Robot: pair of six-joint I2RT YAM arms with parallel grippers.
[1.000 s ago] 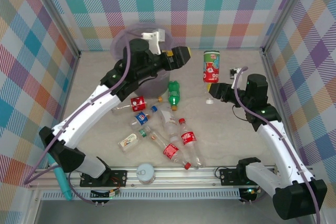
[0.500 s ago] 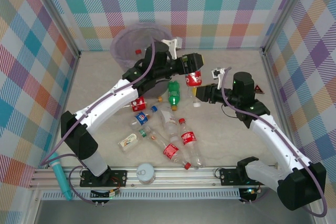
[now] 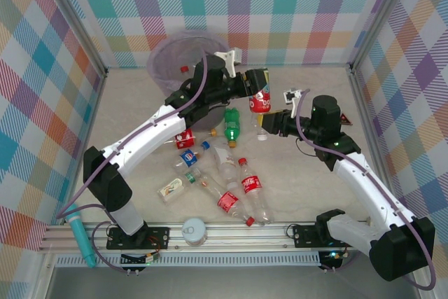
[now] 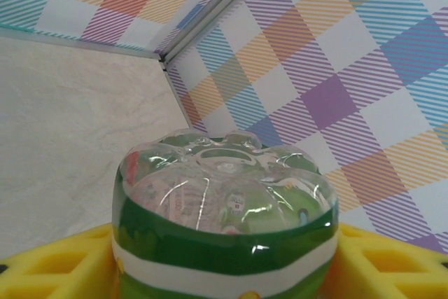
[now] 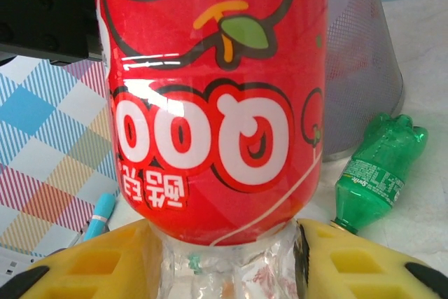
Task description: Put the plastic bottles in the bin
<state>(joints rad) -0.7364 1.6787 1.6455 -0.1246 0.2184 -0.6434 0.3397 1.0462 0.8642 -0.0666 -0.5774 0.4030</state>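
Observation:
A clear bottle with a red label (image 3: 261,99) hangs upside down over the table, between my two grippers. My right gripper (image 3: 265,128) is shut on its clear neck, yellow fingers (image 5: 84,271) on either side of the bottle (image 5: 210,103). My left gripper (image 3: 256,80) grips the other end, where the green-banded base (image 4: 224,201) sits tight between the yellow fingers (image 4: 49,264). The bin (image 3: 168,57) stands at the back left, behind the left arm. A green bottle (image 3: 232,125) and several red-labelled bottles (image 3: 241,187) lie on the table.
A white canister with a grey lid (image 3: 194,230) stands at the near edge. A teal tool (image 3: 82,239) lies at the front left. The bin's mesh wall (image 5: 360,68) and the green bottle (image 5: 374,173) lie just beyond the held bottle. Checked walls enclose the table.
The right arm carried the bottle left towards the centre. The left arm swung from over the bin to meet it, and its jaws closed on the bottle's base.

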